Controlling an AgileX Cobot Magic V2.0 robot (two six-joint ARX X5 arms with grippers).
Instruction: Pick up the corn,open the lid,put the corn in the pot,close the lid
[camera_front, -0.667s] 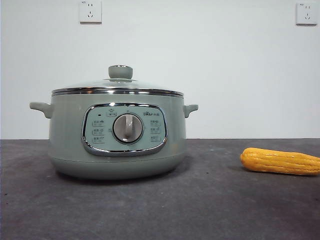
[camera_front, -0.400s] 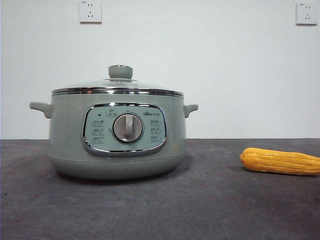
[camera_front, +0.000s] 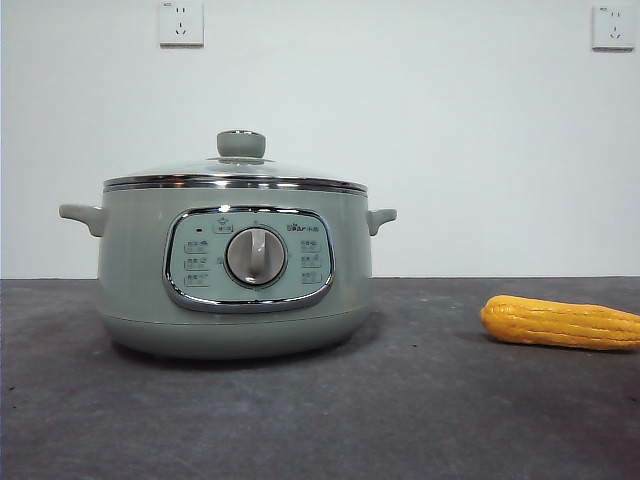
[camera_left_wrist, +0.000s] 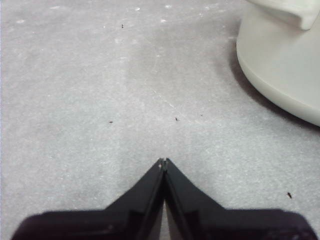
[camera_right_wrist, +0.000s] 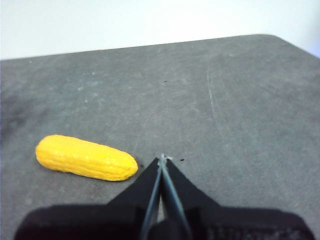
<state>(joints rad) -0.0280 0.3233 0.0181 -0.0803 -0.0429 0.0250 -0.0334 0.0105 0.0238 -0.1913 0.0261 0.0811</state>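
The pale green pot (camera_front: 235, 265) stands on the dark table at centre left in the front view, with the glass lid (camera_front: 236, 172) shut on it, its green knob on top. The yellow corn (camera_front: 560, 322) lies on its side on the table to the right of the pot. In the right wrist view my right gripper (camera_right_wrist: 162, 159) is shut and empty above the table, with the corn (camera_right_wrist: 86, 157) close beside it, apart. In the left wrist view my left gripper (camera_left_wrist: 164, 162) is shut and empty over bare table near the pot's base (camera_left_wrist: 280, 65).
Two wall sockets (camera_front: 181, 22) sit on the white wall behind. The grey table (camera_front: 420, 400) stretches in front of the pot and the corn. The table's far edge and rounded corner (camera_right_wrist: 280, 40) show in the right wrist view.
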